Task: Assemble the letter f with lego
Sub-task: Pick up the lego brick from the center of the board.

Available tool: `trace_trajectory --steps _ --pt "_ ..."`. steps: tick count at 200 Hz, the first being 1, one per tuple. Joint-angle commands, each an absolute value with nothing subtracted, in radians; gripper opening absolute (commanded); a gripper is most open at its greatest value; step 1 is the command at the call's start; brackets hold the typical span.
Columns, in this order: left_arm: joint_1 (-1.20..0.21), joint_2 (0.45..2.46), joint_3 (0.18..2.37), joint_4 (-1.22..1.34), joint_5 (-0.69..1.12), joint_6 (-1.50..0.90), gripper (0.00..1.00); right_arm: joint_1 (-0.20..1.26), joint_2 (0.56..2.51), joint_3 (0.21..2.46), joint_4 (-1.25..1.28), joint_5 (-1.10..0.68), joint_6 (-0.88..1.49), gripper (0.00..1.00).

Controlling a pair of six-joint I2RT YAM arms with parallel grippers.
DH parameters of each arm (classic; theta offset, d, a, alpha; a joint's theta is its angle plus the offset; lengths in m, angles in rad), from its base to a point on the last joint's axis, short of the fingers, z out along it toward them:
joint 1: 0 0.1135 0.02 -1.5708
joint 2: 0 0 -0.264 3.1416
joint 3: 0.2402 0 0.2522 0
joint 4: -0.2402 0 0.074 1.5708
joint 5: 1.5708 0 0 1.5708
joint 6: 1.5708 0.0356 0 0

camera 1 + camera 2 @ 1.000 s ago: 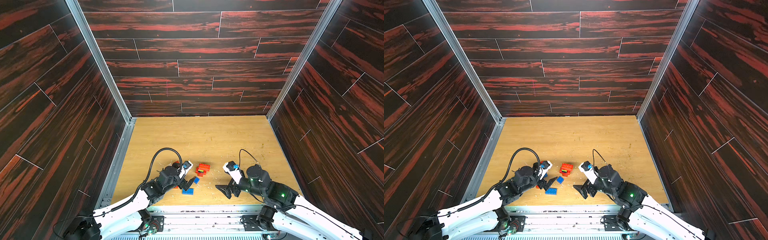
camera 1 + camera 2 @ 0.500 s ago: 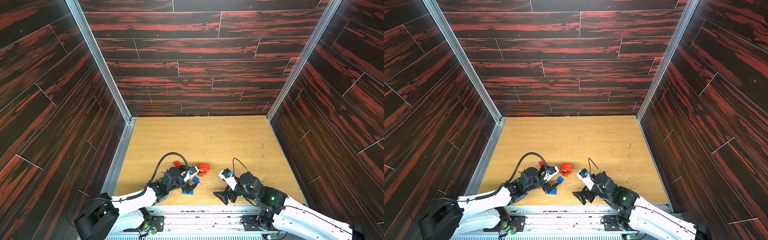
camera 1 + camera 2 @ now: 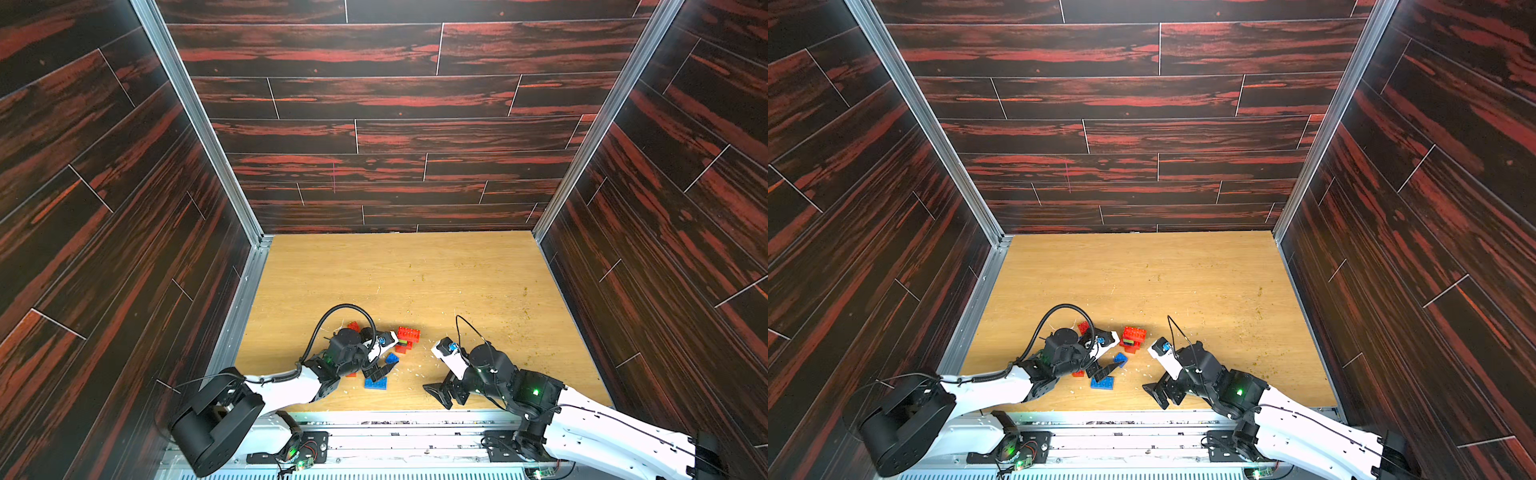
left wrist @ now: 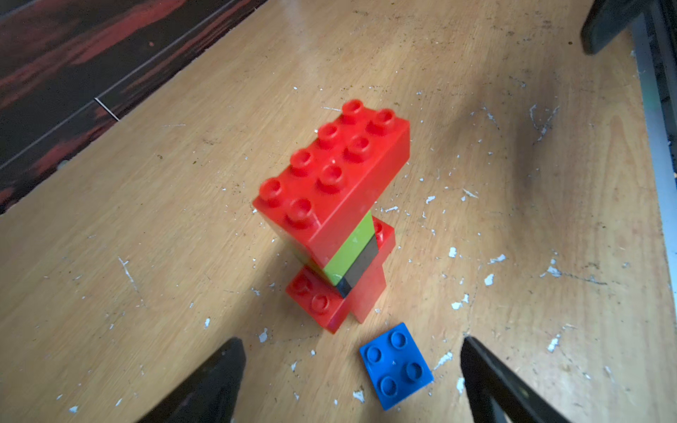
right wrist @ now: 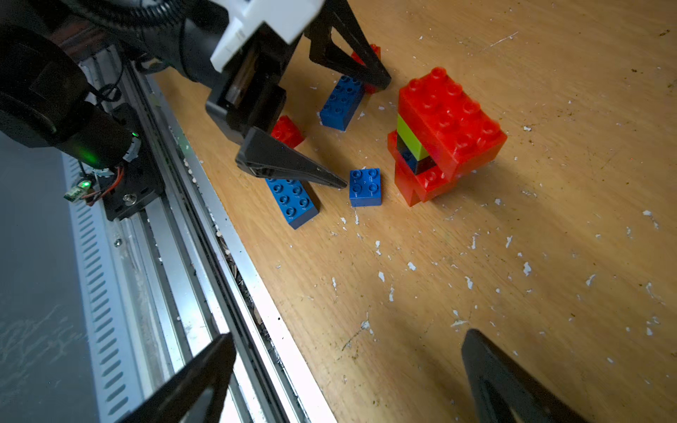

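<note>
Toward the left of the wooden table (image 3: 415, 282), the left gripper (image 4: 351, 340) hangs low over the loose lego with its jaws wide apart and nothing between them. Around it lie the pieces not yet joined to the build. One red brick (image 3: 353, 326) sits beyond the wrist and a small red brick (image 5: 287, 130) sits near the front edge. A long blue brick (image 5: 293, 201) lies partly under one finger, though I cannot tell whether they touch. A second long blue brick (image 5: 342, 102) lies close by, and a square blue brick (image 4: 395, 366) lies flat just beside the build. Next to the right stands the stack (image 4: 340, 219): a red base (image 4: 318, 304), then a black brick (image 4: 362, 265), a green brick (image 4: 351, 249), and a long red brick (image 4: 329, 157) overhanging on top. It reads as an upright with a top bar, so I judge the letter roughly half built; no clear middle arm shows, and five bricks remain loose. Farthest right, well apart from the stack, the right gripper (image 5: 350, 333) hovers near the front rail, its jaws spread and empty.
</note>
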State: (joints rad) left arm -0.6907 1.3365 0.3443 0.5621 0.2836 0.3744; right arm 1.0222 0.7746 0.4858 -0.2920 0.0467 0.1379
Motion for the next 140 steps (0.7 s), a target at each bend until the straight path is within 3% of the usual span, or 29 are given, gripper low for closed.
trace_trajectory --steps 1,73,140 --pt "-0.670 1.382 0.382 0.613 0.361 0.396 0.93 1.037 0.789 0.522 -0.311 0.063 0.132 0.98" --pt "-0.647 1.558 0.441 0.727 0.396 0.395 0.92 1.038 0.848 0.544 -0.323 0.070 0.124 0.99" --pt "-0.627 1.582 0.446 0.777 0.435 0.397 0.92 1.040 0.859 0.555 -0.340 0.081 0.121 0.98"
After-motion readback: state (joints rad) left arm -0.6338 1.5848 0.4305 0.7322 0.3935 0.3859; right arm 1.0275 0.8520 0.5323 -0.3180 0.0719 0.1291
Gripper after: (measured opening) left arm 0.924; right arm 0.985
